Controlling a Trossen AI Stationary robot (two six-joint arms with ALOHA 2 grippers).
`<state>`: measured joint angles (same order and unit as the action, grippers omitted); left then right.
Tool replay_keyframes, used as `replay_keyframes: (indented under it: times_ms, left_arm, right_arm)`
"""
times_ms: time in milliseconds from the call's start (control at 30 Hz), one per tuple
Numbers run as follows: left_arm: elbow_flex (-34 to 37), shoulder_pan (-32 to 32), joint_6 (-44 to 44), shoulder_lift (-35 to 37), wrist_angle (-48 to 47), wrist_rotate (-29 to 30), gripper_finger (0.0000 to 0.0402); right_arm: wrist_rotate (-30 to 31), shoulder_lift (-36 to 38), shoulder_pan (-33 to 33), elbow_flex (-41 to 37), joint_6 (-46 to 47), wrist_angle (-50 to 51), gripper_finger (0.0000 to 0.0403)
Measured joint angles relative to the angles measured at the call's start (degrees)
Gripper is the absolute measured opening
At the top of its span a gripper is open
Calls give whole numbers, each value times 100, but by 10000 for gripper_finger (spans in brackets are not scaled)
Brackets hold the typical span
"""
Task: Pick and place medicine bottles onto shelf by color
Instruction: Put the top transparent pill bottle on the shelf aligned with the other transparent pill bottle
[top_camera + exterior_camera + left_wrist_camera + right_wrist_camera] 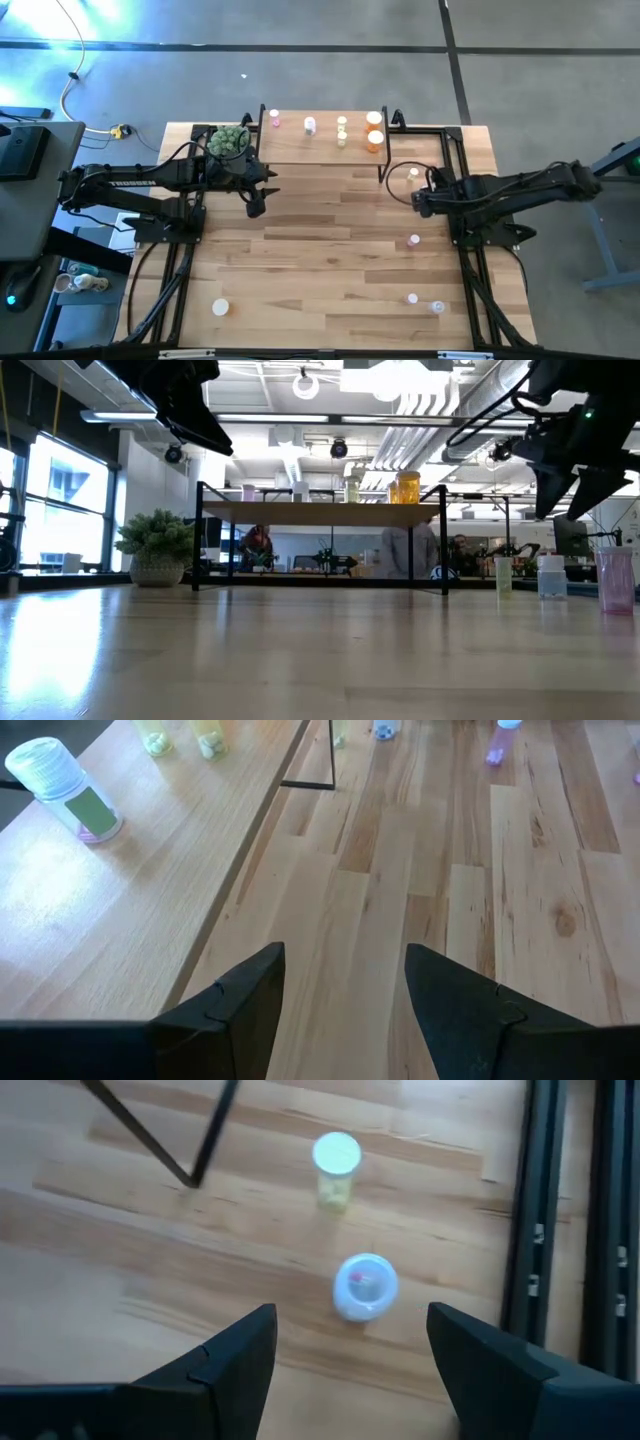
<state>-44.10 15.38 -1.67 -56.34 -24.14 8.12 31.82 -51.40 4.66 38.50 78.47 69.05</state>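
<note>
The shelf (320, 150) stands at the table's far middle and carries several medicine bottles in a row: pink (275, 118), whitish (310, 125), yellow-green (342, 131), orange (374, 140). My right gripper (350, 1350) hangs open above a whitish bottle (365, 1288) that stands upright on the table. A yellow-green bottle (336, 1170) stands just beyond it, near the shelf's leg (190, 1140). My left gripper (345, 1010) waits open over the table beside the shelf's near left edge; the pink bottle (65, 790) shows on the shelf top.
A potted plant (229, 140) sits by the shelf's far left corner. Black frame rails (455, 150) run along the table's right side. More bottles stand loose at the right (414, 240), (437, 307), and one at the near left (220, 307).
</note>
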Motion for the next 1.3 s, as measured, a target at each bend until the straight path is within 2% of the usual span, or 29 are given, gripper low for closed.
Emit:
replay_keyframes:
  times_ms: [233, 533, 833, 1000, 1300]
  left_arm:
    - [0, 0, 0, 0, 1, 0, 200]
    - [0, 0, 0, 0, 0, 0, 200]
    - [0, 0, 4, -1, 0, -2, 200]
    - [0, 0, 15, 0, 1, -4, 200]
    - [0, 0, 153, 0, 0, -9, 200]
  right_arm:
    - [-531, 2, -822, 0, -938, -309, 250]
    - [-893, -26, -1585, 0, -1729, -524, 250]
    - [-1161, -140, -1980, 0, -2841, -637, 250]
    - [-1523, -222, -2232, 0, -3551, -737, 250]
    - [-1570, -443, -2304, 0, -4374, -1005, 250]
